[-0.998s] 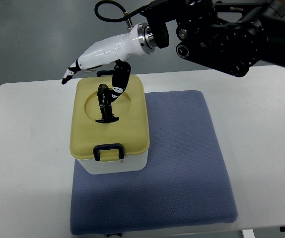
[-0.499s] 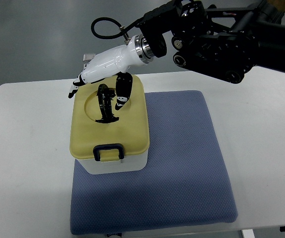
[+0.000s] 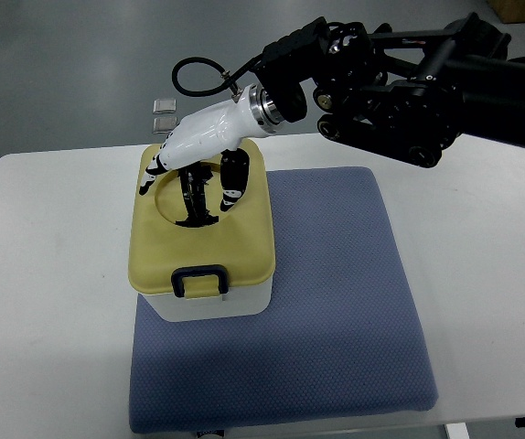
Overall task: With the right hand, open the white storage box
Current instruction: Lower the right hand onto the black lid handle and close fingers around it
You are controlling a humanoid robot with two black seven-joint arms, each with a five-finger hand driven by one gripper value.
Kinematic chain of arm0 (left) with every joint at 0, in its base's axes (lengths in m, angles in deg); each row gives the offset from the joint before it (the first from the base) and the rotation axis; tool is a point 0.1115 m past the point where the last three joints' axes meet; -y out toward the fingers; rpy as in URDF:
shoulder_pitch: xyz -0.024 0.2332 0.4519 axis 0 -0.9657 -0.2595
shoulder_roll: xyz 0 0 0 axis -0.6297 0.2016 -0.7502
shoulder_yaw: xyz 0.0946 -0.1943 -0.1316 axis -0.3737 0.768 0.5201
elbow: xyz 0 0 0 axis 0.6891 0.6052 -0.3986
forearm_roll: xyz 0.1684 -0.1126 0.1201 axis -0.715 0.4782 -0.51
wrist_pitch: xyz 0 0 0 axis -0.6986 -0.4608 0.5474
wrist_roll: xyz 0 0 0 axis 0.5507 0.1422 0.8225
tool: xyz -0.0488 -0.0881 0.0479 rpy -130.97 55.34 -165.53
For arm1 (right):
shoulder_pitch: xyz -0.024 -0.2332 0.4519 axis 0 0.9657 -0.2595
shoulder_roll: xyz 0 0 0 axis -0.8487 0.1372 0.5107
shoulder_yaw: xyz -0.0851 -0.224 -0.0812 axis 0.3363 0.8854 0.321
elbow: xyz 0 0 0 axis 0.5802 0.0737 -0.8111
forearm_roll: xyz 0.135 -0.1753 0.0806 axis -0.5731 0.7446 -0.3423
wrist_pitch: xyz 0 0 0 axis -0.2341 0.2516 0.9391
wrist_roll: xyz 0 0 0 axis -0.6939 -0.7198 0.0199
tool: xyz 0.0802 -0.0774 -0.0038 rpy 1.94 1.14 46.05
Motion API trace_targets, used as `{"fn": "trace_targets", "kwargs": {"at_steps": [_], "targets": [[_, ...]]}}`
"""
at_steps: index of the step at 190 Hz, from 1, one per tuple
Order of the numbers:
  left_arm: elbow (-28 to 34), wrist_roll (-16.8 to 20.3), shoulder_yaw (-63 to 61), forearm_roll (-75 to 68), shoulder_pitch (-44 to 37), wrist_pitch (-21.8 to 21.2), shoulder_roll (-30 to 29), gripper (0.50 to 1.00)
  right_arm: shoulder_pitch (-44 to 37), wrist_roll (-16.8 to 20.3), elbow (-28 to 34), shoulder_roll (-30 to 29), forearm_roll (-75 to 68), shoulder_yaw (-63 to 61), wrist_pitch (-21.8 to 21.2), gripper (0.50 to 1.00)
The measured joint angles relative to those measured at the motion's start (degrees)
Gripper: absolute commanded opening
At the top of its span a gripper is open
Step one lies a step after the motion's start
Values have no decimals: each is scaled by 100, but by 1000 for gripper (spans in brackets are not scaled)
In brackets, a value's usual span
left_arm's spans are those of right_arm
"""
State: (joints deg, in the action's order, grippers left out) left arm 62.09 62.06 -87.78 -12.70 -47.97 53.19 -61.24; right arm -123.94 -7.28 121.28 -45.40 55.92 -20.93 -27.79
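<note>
A white rectangular table (image 3: 52, 274) carries a blue-grey textured fabric mat (image 3: 336, 302). On the mat's far-left part stands the white plastic storage box (image 3: 209, 306), closed by a pale yellow lid (image 3: 244, 242) with a black front latch (image 3: 199, 278). A black folding handle (image 3: 192, 199) stands upright in the lid's round recess. The white-shelled right hand (image 3: 194, 169), on its black arm, hovers over that recess, fingers spread downward on either side of the handle, gripping nothing.

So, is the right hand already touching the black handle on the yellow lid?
Cannot tell. In the top view the right hand overlaps the black handle on the yellow lid, hiding any contact or gap.
</note>
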Motion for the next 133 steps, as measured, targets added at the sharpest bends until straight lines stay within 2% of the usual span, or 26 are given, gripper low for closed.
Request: {"fn": "trace_targets", "kwargs": {"at_steps": [31,42,96,133], "targets": [[0,0,0,0,-1,0,0,1000,0,1,-5,-3,19,2,19,836],[0,0,-3,0,-1,0,0,1000,-3,1,-5,-8,29,2,20,803],[0,0,-8,0,0,0,0,1000,-6,-19,-5,-170,42,2,153,742],[0,0,-6,0,9,0,0,1000,-55,-63,3,-193,49,1,239,729]]}}
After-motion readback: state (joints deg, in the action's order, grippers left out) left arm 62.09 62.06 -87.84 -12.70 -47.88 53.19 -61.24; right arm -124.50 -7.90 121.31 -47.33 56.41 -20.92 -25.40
